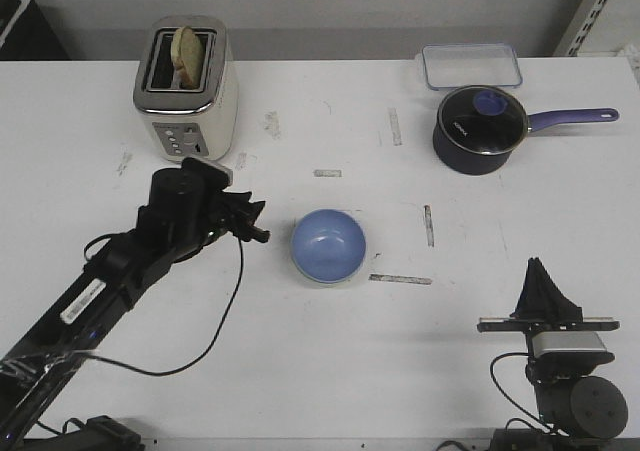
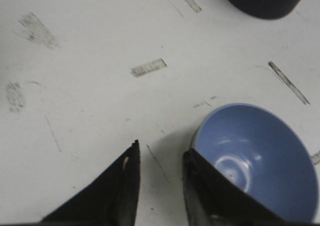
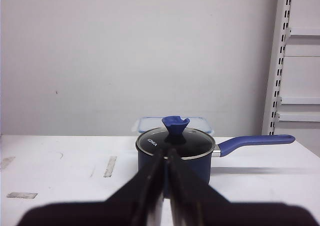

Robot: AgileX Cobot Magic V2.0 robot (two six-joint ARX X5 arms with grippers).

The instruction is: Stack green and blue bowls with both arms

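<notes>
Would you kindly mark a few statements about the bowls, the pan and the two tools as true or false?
1. The blue bowl sits inside the green bowl, of which only a pale rim shows. True.
2. The left tool grips the blue bowl's rim. False: its fingers are apart with only table between them, beside the bowl.
3. The saucepan has its glass lid on. True.
4. The right tool is wide open. False: its fingers are pressed nearly together, holding nothing.
5. The toaster is empty. False: a slice of bread stands in a slot.
</notes>
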